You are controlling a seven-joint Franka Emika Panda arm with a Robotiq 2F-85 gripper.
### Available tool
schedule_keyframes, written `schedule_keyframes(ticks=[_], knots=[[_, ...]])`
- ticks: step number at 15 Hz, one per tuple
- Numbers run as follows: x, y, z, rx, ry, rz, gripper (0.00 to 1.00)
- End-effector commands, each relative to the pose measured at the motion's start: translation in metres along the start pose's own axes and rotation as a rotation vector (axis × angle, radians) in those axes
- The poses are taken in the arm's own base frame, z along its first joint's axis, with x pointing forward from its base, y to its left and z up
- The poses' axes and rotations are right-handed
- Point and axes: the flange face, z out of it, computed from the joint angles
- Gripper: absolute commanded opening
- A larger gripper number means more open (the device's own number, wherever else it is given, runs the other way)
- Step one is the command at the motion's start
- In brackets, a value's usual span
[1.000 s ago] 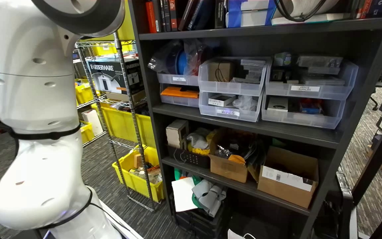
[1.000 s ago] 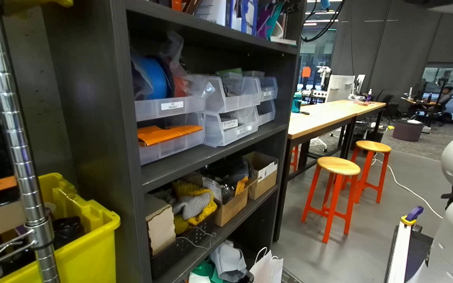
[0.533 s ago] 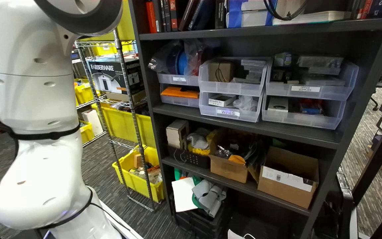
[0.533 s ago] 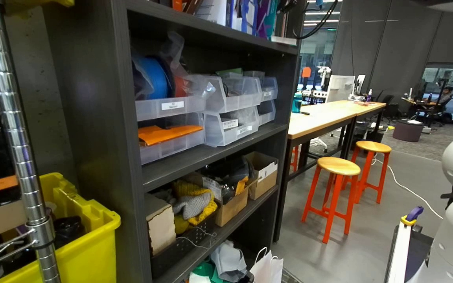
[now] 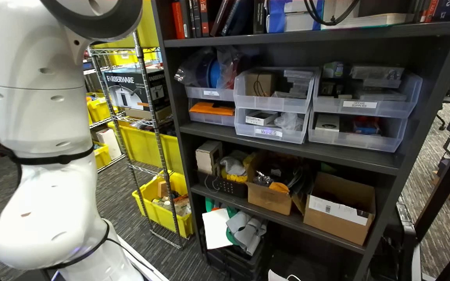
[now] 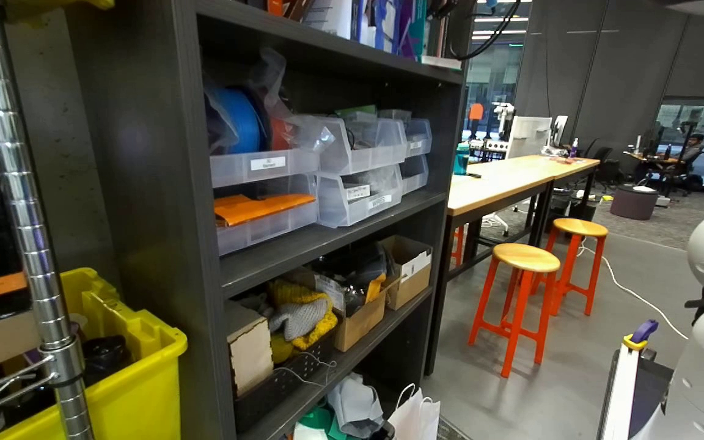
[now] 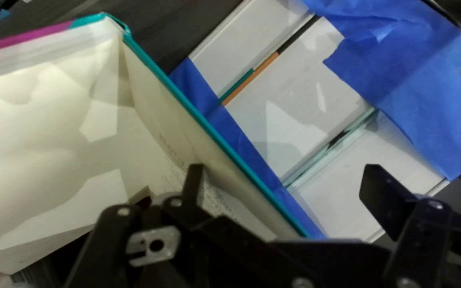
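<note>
A dark bookcase (image 5: 350,156), centre to right in an exterior view, carries books (image 5: 297,21) along the top of the frame, clear plastic bins (image 5: 287,136) across the centre, and a black perforated basket (image 5: 228,187) and cardboard boxes (image 5: 334,226) lower down.

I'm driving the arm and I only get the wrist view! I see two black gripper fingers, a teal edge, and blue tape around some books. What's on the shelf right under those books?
Observer: Under the blue-taped books, clear plastic bins are stacked two high.
Operator: Cool! Do any bins have words on them?
Observer: Yes, a label on a lower bin in an exterior view reads WIRES.
Operator: Is there anywhere to sit in that room?
Observer: Yes, a stool with orange legs stands near a long wooden table.
</note>
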Motion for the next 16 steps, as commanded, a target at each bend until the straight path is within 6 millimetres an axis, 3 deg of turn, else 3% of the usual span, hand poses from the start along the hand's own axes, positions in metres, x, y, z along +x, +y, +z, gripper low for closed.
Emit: schedule_keyframes(ticks=[1, 16], knots=[[-0.008, -0.005, 0.002, 0.020, -0.012, -0.004, 1.00], [-0.033, -0.018, -0.004, -0.033, -0.067, 0.015, 1.00]])
